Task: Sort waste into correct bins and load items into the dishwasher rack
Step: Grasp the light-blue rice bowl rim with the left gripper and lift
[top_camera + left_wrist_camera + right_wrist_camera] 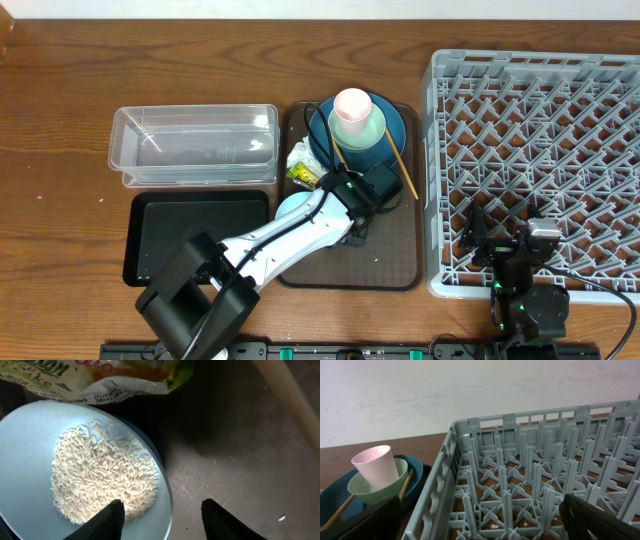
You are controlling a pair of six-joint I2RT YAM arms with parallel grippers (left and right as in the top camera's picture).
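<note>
The pale blue-white bowl (25, 465) holds white rice grains (100, 475) and sits on the brown serving tray (400, 250). My left gripper (165, 517) is open and straddles the bowl's right rim, one finger over the rice and one over the tray. The snack wrapper (100, 375) lies just beyond the bowl. The pink cup (352, 105) stands in the mint-green bowl (372, 128) on the dark blue plate (392, 125), with a chopstick (402, 168) beside them. My right gripper (482, 525) is open and empty over the grey rack's (540, 150) front left corner. I cannot make out the tissue.
The clear plastic tub (195, 145) stands left of the serving tray, with the black tray (195, 235) in front of it. My left arm crosses the black tray's right edge and hides part of the pale bowl (288, 207) in the overhead view.
</note>
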